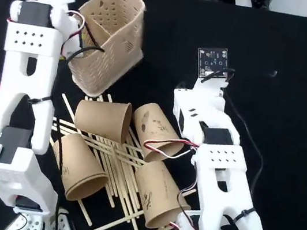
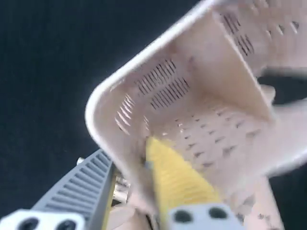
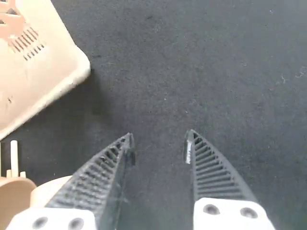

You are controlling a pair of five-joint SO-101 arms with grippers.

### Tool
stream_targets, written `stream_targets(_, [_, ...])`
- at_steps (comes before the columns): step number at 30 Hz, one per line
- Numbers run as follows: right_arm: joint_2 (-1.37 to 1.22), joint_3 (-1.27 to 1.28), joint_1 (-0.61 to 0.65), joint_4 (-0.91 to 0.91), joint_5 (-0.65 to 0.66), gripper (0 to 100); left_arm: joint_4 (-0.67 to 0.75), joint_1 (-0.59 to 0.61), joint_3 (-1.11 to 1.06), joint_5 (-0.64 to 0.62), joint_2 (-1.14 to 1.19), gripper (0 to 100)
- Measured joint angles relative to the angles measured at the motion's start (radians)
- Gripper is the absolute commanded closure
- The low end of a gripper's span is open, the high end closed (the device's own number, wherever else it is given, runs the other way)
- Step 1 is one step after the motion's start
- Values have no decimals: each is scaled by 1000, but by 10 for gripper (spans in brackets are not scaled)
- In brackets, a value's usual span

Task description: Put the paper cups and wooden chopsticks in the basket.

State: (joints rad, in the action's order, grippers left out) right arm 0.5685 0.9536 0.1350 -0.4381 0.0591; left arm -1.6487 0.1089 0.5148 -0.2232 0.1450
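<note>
My L hand is on the far left. It is pinched tight on the basket wall, w/ the yellow finger inside and the grey finger outside. The basket is tipped over at a slant, at the back left of the black tabletop. I can't tell if it's lifted off or leaning on its side. Nothing is in it yet.

Next over, in the middle, is the messy pile. Four paper cups lie on their sides on top of the chopsticks. The sticks are spread out flat under and btw the cups. The top of the pile is just beside the bottom of the basket.

On the right, my R hand is part open w/ nothing in it, over bare tabletop. A basket corner and a cup rim are off to one side of it.

I think the job now is to get the basket ready. So I'd hold the pinch firm and turn the basket slow, so the open end faces the pile and the wall doesn't slip out. Then I'd bring the R hand to the nearest cup and grab it by the rim, not the middle, so it won't squash. Cups first I think, bc they sit on the sticks.
</note>
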Motion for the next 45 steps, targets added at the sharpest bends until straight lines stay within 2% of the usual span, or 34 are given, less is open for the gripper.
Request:
stream_targets(3, [0,0,0,0,0,825,9,-2,0,91,2,970])
stream_targets(9, [0,0,0,0,0,825,26,-8,0,364,2,967])
stream_targets(12, [0,0,0,0,0,825,26,-9,0,408,2,966])
stream_targets(15, [0,0,0,0,0,824,26,-9,2,411,11,938])
stream_targets(21, [0,0,0,0,0,822,52,-6,0,359,41,745])
stream_targets(27, [0,0,0,0,0,822,123,-6,0,242,31,758])
stream_targets(33, [0,0,0,0,0,822,123,-6,98,218,-49,758])
stream_targets(41, [0,0,0,0,0,824,-9,-5,196,218,-173,759])
stream_targets(45, [0,0,0,0,0,825,-94,55,199,218,-262,759])
